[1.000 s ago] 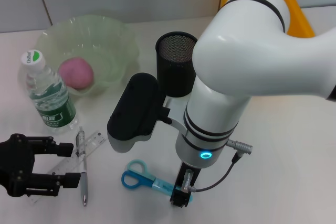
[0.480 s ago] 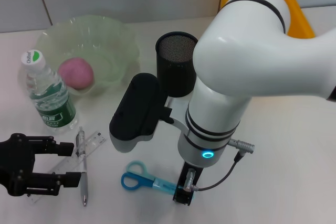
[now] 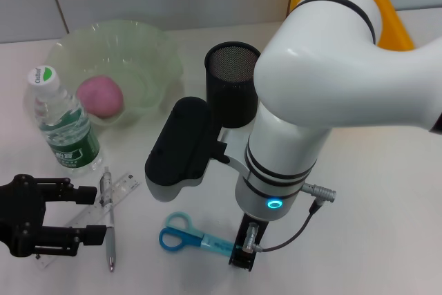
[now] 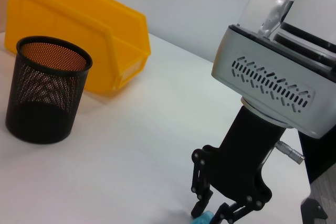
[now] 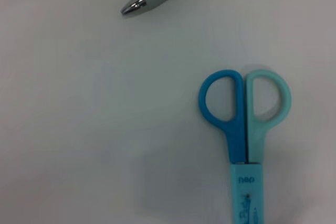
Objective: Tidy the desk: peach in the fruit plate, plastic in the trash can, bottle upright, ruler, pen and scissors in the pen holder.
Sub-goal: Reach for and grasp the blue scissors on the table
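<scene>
Right gripper (image 3: 242, 257) is down at the table, fingers around the sheathed blade end of the blue scissors (image 3: 188, 235); they've clamped. Scissors lie flat, handles toward the pen (image 3: 108, 220). Left gripper (image 3: 77, 215) sits idle at the near left, fingers spread, over the clear ruler (image 3: 103, 202). Peach (image 3: 100, 95) is in the green fruit plate (image 3: 148, 50), water bottle (image 3: 61, 121) upright beside it. Mesh pen holder (image 3: 231, 81) stands behind the right arm, yellow bin (image 3: 387, 6) further back.
</scene>
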Motion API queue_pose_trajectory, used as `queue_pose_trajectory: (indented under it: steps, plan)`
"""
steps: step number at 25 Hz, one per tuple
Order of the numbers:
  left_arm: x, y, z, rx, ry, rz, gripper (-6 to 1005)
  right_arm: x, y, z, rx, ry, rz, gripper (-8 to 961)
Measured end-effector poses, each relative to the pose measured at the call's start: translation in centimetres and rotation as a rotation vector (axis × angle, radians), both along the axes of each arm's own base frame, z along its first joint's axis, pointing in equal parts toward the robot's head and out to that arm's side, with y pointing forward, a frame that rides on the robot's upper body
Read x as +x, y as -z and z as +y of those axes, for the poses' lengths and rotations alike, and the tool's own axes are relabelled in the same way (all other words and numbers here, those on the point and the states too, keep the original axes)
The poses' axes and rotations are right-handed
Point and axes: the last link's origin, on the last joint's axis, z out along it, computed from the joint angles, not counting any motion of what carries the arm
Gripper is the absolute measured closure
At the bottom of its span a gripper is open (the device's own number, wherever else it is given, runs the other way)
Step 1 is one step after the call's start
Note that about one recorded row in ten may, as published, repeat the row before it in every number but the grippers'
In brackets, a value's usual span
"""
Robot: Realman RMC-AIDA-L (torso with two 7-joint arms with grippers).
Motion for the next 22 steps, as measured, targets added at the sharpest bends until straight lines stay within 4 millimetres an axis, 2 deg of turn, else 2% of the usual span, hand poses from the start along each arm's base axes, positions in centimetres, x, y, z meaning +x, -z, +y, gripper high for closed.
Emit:
queue_pose_trajectory:
  steps: [15, 22]
  plan:
    - [0.05, 0.01, 0.02, 0.002, 0.001, -0.003, 243, -0.25, -0.06, 0.00, 0.002, -0.001, 0.013, 774]
    - [-0.08, -0.08, 0.06, 0.009, -0.003, -0.003, 243, -0.70, -0.82, 0.19, 0.019, -0.006, 0.043, 779]
